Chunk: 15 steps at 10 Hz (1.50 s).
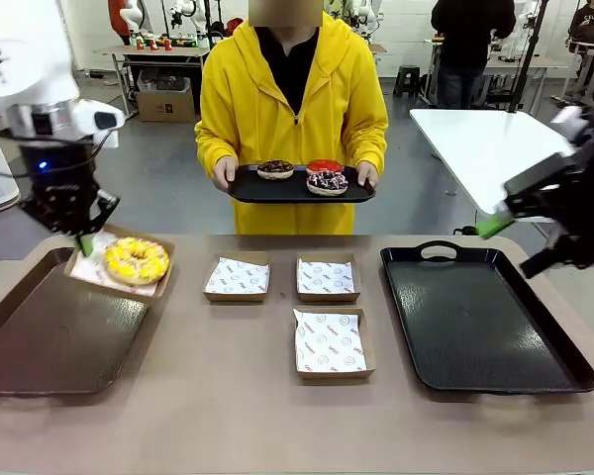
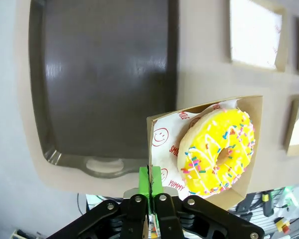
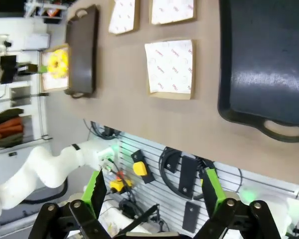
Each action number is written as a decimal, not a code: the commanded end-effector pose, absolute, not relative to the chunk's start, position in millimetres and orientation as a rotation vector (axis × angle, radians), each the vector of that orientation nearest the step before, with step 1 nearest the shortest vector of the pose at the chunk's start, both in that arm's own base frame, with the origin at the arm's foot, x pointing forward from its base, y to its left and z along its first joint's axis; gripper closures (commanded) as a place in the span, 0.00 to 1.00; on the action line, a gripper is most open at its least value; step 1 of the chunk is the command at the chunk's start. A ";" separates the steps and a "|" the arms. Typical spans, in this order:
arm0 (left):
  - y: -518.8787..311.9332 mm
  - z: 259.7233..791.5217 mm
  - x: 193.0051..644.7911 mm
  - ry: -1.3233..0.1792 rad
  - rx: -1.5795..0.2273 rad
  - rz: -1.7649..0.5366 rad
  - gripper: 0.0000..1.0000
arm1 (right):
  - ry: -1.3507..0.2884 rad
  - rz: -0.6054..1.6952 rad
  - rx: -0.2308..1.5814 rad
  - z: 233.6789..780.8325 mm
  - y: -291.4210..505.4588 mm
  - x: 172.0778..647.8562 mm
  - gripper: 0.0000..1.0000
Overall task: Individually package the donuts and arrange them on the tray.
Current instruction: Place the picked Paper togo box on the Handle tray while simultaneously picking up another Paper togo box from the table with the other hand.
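The left tool (image 1: 84, 242) is clenched on the corner of the box (image 1: 91, 269) carrying the yellow donut (image 1: 136, 260), over the left tray's (image 1: 40, 346) far corner. From the front, bare tray floor lies at 7 o'clock. The right tool (image 3: 154, 194) hangs released, well apart.

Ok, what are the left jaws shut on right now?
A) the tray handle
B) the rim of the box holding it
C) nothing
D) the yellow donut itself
B: the left jaws pinch the paper-lined rim of the box, clear of the yellow donut inside it.
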<state>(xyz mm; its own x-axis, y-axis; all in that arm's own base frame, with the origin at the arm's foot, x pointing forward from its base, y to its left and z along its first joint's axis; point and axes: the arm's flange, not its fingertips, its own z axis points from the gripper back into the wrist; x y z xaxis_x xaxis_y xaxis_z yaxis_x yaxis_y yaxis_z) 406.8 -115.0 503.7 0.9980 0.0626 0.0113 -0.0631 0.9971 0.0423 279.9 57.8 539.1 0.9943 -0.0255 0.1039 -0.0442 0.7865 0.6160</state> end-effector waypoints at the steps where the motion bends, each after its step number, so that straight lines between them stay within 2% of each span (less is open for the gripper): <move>1: -93.9 490.3 384.4 -0.042 0.057 0.023 0.99 | -0.086 -0.015 0.584 530.8 87.7 298.2 0.00; 4: -63.7 471.1 382.5 -0.044 0.072 -0.006 0.99 | -0.087 -0.021 0.488 514.7 102.1 293.9 0.00; 14: -66.5 468.0 382.3 -0.020 0.077 0.001 0.99 | -0.095 0.030 0.534 519.6 104.0 293.1 0.00; 15: -60.4 458.9 388.8 -0.011 0.083 0.005 0.99 | -0.096 0.025 0.427 520.0 120.6 298.1 0.00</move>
<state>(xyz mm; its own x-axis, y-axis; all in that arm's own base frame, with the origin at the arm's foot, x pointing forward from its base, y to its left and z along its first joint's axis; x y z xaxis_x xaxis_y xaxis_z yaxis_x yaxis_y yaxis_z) 383.3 -65.5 465.3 0.9999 0.0025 0.0133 -0.0035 0.9971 0.0765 293.0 107.2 519.9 0.9948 0.0122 0.1007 -0.0597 0.8729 0.4843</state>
